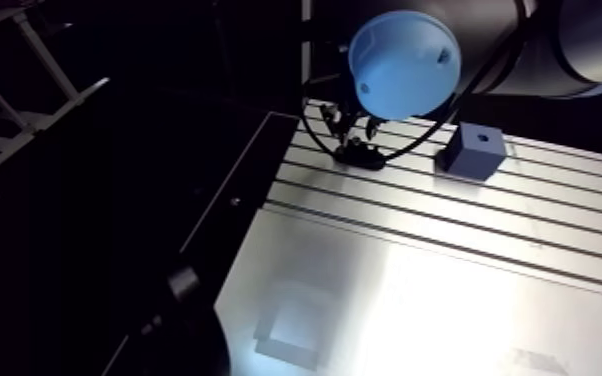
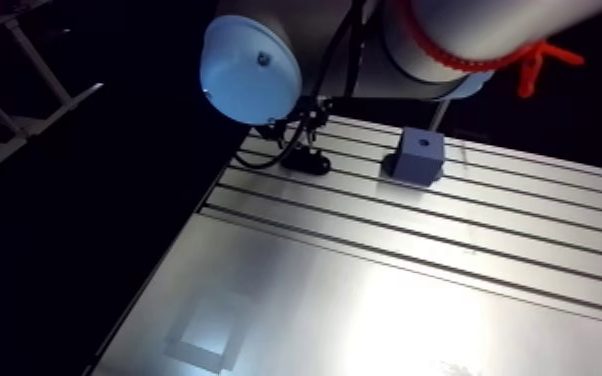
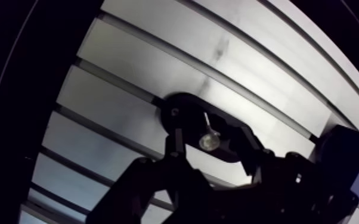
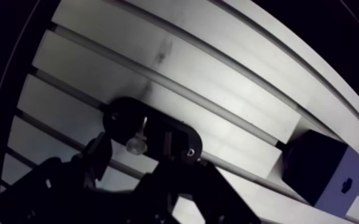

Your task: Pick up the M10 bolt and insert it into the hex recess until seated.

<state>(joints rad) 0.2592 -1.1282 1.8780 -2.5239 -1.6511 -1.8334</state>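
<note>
The M10 bolt (image 4: 135,142) stands in a black oval holder (image 3: 183,108) on the slotted table (image 1: 415,300); its shiny end faces the wrist camera. My gripper (image 3: 210,144) hangs low over the holder and is open. One finger (image 3: 175,146) is on each side of the bolt, and neither visibly touches it. The blue block (image 4: 322,170) sits on the table beside the holder, with its hex recess (image 4: 346,184) on the top face and nothing in it. In the arm view the gripper (image 1: 357,130) is just above the holder (image 1: 359,155), to the left of the block (image 1: 473,152).
The table's long slots (image 2: 415,235) run from the holder past the block. The holder sits close to the table's left edge (image 1: 235,200), and the space beyond that edge is dark. The nearer half of the table is a smooth plate (image 2: 365,310).
</note>
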